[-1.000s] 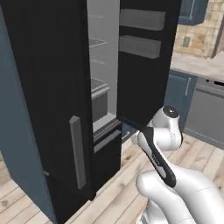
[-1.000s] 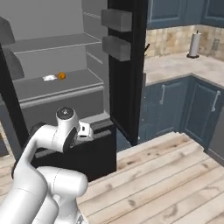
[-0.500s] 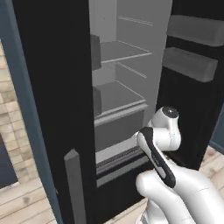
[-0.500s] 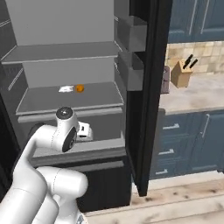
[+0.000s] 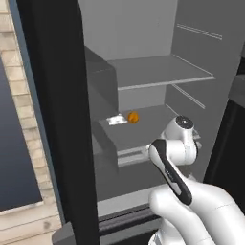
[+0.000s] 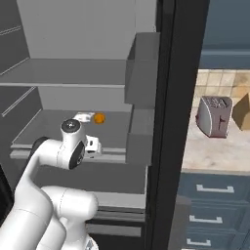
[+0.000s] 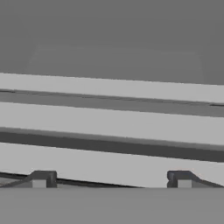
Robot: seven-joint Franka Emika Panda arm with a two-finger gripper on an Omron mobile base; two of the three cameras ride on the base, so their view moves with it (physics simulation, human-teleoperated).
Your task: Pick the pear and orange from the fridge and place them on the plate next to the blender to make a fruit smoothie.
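Orange [image 5: 133, 116], 1, on fridge [image 5: 158, 72] shelf; jaws [image 7: 111, 179] apart

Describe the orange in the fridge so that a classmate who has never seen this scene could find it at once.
Start at the open fridge with its grey interior and look at the lower shelf, under the bare upper one. Near the back of that shelf sits the orange, a small round bright fruit. A flat white item lies right beside it; the orange is the only coloured thing there.

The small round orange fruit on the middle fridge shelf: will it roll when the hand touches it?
Probably. The small round bright-orange fruit looks like a near-sphere resting loose on a flat grey shelf, so a nudge could send it rolling. It looks rigid and light. A pale object beside it may block one side.
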